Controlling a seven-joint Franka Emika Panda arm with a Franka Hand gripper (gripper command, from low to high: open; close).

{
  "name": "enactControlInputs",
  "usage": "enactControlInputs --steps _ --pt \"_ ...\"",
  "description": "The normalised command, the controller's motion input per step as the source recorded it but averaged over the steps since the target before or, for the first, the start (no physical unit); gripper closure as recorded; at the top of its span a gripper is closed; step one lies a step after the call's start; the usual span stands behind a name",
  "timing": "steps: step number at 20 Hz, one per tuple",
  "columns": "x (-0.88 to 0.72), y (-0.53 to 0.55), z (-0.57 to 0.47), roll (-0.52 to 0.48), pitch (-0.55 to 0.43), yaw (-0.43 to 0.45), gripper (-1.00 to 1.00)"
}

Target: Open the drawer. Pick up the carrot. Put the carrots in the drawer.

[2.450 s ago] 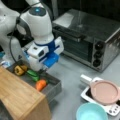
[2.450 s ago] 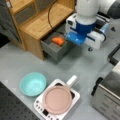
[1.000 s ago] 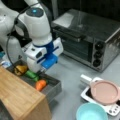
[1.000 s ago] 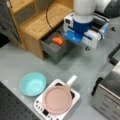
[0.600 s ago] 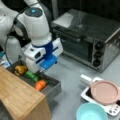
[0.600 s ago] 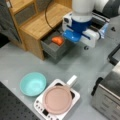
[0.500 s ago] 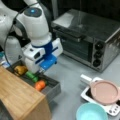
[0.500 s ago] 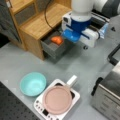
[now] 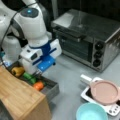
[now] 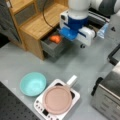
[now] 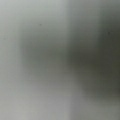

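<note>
The dark grey drawer stands pulled out from under the light wooden cabinet top. The orange carrot lies inside it, near its front wall, in both front views. My gripper is pushing at the drawer's outer front edge, apart from the carrot; the white and blue hand covers its fingers in a front view. The wrist view gives only a grey blur.
A yellow lumpy item and a green vegetable also lie in the drawer. A silver toaster oven, a light blue bowl and a pink pan on a white cooktop stand on the grey table.
The hand has pushed the open drawer a little further in. The carrot stays lying in the drawer.
</note>
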Motion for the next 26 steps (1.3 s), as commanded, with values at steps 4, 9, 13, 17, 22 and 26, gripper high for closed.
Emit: enactControlInputs --steps 4,9,13,17,22,26 --pt "0.24 -0.3 0.15 -0.011 0.156 0.136 -1.0" --pt "0.25 -0.31 0.14 0.009 0.153 0.142 -1.0" --pt "0.27 -0.3 0.13 0.023 0.156 0.135 -1.0" --pt "0.29 -0.29 0.14 0.03 0.162 0.125 -1.0" --pt "0.28 -0.3 0.15 0.03 0.168 0.138 -1.0" --pt "0.27 -0.29 0.16 0.03 0.172 0.145 -1.0"
